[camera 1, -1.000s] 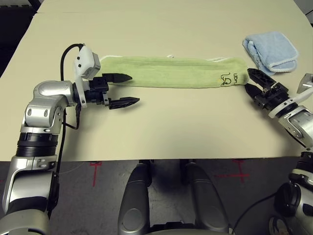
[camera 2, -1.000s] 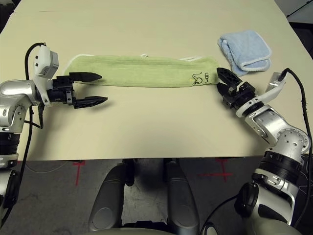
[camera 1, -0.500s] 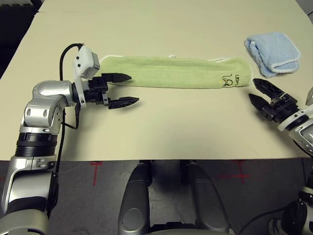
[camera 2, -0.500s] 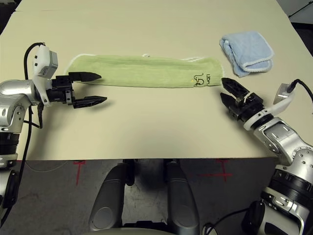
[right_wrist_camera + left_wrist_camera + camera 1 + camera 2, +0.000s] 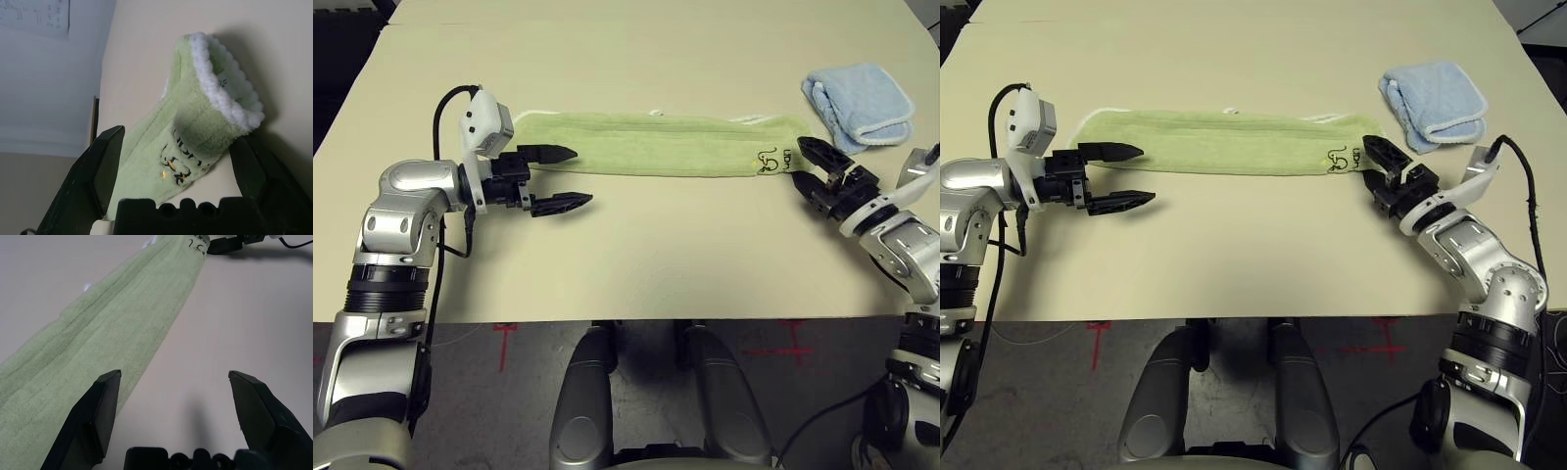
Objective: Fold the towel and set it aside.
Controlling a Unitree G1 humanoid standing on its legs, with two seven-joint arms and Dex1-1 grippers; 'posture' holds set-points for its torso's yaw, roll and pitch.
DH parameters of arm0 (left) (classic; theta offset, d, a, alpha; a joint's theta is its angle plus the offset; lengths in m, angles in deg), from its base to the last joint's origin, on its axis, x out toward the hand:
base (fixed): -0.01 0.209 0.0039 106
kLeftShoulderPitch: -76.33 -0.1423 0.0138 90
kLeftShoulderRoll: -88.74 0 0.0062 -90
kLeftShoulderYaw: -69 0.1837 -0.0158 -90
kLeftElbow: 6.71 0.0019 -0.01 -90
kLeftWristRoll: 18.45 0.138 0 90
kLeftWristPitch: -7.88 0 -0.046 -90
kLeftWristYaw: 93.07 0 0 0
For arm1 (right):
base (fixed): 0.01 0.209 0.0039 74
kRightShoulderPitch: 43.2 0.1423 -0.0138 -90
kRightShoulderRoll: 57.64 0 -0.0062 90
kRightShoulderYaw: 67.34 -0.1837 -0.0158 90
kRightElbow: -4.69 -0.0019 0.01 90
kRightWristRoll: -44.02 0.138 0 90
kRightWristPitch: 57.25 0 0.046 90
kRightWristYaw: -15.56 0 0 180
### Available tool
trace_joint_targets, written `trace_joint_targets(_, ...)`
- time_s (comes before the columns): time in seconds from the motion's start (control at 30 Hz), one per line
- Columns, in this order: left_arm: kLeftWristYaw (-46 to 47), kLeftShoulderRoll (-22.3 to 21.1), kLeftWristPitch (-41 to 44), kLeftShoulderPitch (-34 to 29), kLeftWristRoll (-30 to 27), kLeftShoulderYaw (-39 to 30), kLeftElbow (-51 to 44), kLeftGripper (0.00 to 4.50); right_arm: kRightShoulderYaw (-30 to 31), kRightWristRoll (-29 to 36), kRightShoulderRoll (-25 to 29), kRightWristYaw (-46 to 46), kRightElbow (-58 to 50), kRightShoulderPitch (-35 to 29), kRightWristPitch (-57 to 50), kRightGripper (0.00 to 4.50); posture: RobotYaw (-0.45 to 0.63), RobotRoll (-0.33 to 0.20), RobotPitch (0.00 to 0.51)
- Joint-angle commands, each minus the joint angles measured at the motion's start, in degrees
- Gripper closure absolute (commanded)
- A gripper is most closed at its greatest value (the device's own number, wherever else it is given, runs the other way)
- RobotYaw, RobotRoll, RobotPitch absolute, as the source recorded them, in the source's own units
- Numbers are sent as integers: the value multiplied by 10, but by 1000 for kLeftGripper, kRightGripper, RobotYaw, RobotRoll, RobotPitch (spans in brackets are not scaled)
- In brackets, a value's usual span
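We see the towel (image 5: 656, 144), light green, lying as a long narrow band across the beige tabletop (image 5: 636, 255), running from the robot's left to its right. White edging shows at both ends, and small dark handwriting sits near its right end.

The left gripper (image 5: 558, 178) hovers at the towel's left end with its fingers (image 5: 548, 154) spread wide. One finger lies over the edge of the cloth; the other hangs over bare tabletop just beside it. In the left wrist view we see the green band (image 5: 98, 338) passing under one finger (image 5: 95, 418), while the other stands over the bare surface. Nothing is gripped.

The right gripper (image 5: 1377, 164) sits at the towel's right end, its fingers (image 5: 1378, 149) also wide apart. In the right wrist view the folded end of the towel (image 5: 195, 122), with its white edging and handwriting, lies between the two fingers, the right one of which touches it.

A smaller light blue folded towel (image 5: 858, 101) rests on the tabletop beyond the right gripper, near the green towel's right end but apart from it.
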Motion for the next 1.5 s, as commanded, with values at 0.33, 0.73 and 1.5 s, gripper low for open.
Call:
trace_joint_targets(0.33, 9, 6, -31, -5, -5, -2, 0, 0, -10, -79, -1, -42, 52, -1, 16, 1303, 24, 0, 338)
trace_joint_targets(0.73, 5, 7, -29, -2, -5, 3, 4, 0, -25, -62, -4, -31, 23, -19, 4, 4487, 9, 0, 329)
trace_joint_targets(1.5, 5, 14, -33, 8, 1, 6, 21, 0, 33, -70, 74, -110, -59, 17, -66, 4487, -1, 0, 326)
